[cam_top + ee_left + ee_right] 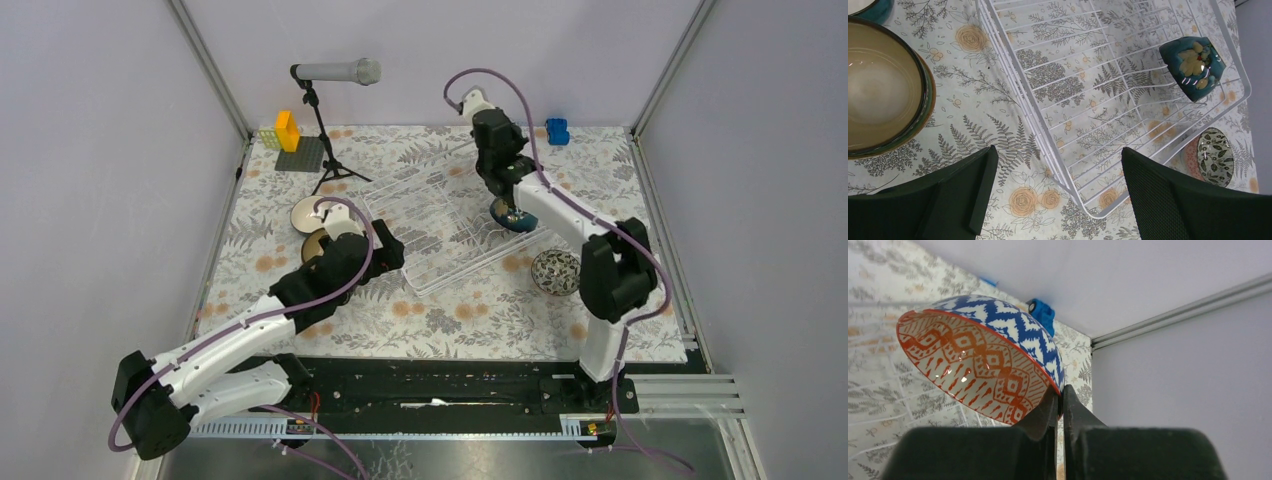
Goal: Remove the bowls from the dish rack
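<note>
Pinching zigzag bowl (983,355) rim, right gripper (1060,396) clamped.

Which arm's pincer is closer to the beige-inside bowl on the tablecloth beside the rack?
Left. The left pincer, open, hovers beside the beige-inside bowl, by a corner of the wire rack. The right pincer is across the rack, shut on the rim of a blue zigzag bowl.

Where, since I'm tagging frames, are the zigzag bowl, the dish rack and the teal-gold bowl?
zigzag bowl (1013,334): right wrist view, blue-white outer wall.
dish rack (998,55): left wrist view, side-wall wires.
teal-gold bowl (1193,67): left wrist view, glossy gold-leaf face.
</note>
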{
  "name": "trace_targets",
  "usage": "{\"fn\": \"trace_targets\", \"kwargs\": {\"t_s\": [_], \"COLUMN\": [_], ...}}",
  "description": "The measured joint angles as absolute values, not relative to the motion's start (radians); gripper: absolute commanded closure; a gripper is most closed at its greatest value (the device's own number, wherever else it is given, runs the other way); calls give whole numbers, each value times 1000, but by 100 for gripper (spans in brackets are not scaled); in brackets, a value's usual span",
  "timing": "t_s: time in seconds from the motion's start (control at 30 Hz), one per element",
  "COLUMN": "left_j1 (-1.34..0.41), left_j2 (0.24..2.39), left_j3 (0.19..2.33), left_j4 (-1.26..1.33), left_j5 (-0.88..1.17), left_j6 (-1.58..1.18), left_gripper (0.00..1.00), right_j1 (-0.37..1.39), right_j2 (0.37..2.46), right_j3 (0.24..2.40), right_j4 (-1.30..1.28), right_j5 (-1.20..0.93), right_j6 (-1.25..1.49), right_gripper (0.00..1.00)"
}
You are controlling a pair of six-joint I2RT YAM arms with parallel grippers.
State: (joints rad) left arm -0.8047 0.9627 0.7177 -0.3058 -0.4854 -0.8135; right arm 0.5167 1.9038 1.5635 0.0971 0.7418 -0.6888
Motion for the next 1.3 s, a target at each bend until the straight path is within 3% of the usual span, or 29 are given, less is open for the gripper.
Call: {"fn": "trace_targets", "kwargs": {"t_s": [0.23, 0.47, 1.0, 1.3], "left_j1": [-805, -805, -805, -804], "left_j2": [950, 950, 937, 938], "left_j3": [705, 701, 671, 660], "left_j4": [-306, -305, -301, -283], "left_j5": [-484, -467, -414, -391], "left_j6": [-821, -833, -843, -843], "left_gripper": [1, 1, 1, 1], "right_j1": [516, 516, 517, 517], "right_j2": [1734, 1600, 1061, 904], "right_j3": [1557, 1542, 1108, 961], "right_j4": [-22, -246, -430, -593], "right_j5": [756, 577, 454, 416], "right_j6": [-430, -76, 409, 572], "right_gripper": [100, 100, 100, 100]}}
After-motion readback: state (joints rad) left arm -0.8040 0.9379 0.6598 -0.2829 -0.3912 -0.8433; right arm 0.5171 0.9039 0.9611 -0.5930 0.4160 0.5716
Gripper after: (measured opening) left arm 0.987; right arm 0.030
